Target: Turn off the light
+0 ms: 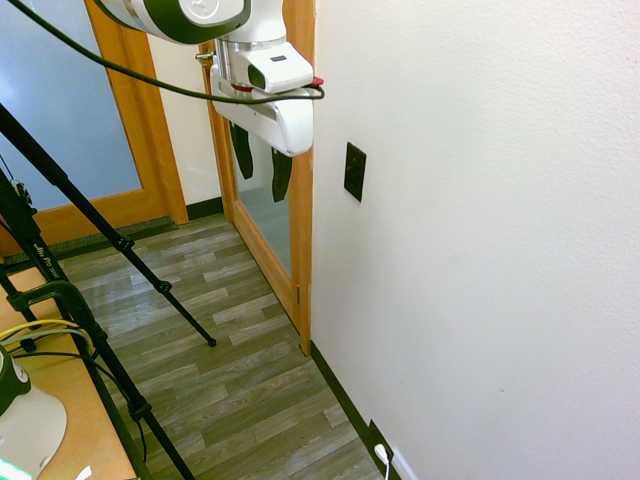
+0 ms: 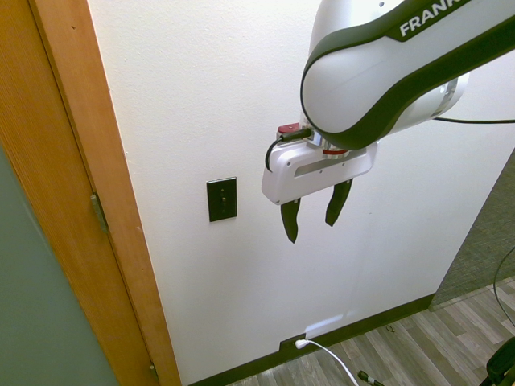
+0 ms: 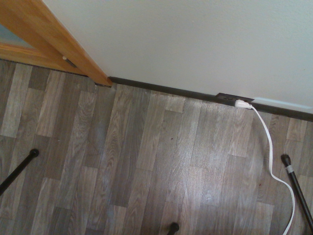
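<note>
On the wall beside the door frame: one dark switch plate (image 2: pixel 222 199), untouched

One gripper (image 2: pixel 312 222), two fingers spread, nothing between them, apart from the plate. Step in hand, by judgement: the approach. Next move calls for bringing a fingertip level with the plate, then pressing its toggle. Also listed: one wooden door frame (image 2: pixel 125 185); low on the wall, one white plug (image 2: pixel 302 343), one cord (image 3: pixel 270 152).

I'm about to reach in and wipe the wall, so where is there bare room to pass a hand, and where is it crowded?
Bare wall lies between the dark switch plate and the door frame, and below the plate down to the baseboard. It's crowded around the open fingers and the white plug.
</note>
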Motion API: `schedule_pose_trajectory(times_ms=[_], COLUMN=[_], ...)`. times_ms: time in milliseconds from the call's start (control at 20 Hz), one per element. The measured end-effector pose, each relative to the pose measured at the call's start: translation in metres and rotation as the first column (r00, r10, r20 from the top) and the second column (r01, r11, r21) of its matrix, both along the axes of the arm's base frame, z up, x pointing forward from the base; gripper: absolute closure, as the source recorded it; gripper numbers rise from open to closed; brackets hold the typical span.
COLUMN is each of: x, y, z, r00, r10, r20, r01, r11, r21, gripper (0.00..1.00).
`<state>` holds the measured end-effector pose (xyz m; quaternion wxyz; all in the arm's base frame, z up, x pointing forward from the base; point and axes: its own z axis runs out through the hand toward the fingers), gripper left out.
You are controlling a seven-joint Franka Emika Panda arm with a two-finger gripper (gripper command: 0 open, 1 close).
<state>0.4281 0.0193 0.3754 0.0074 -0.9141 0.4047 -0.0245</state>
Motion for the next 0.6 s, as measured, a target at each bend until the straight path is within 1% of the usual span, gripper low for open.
schedule_pose_trajectory(times_ms=[100, 150, 300, 400, 500, 600], x=[0.001, 0.004, 0.022, 0.037, 0.053, 0.068], y=[0.0, 0.0, 0.002, 0.007, 0.012, 0.016], z=[-0.001, -0.002, -0.014, -0.029, -0.039, -0.041], r00=[1.0, 1.0, 0.992, 0.976, 0.95, 0.925], r10=[0.0, -0.003, -0.046, -0.086, -0.126, -0.149], r20=[0.002, 0.021, 0.122, 0.2, 0.285, 0.349], r01=[0.0, 0.003, 0.045, 0.089, 0.138, 0.17], r11=[1.0, 1.0, 0.999, 0.996, 0.99, 0.985], r21=[0.0, 0.002, 0.009, -0.009, -0.02, -0.029], gripper=[0.0, 0.0, 0.0, 0.0, 0.0, 0.0])
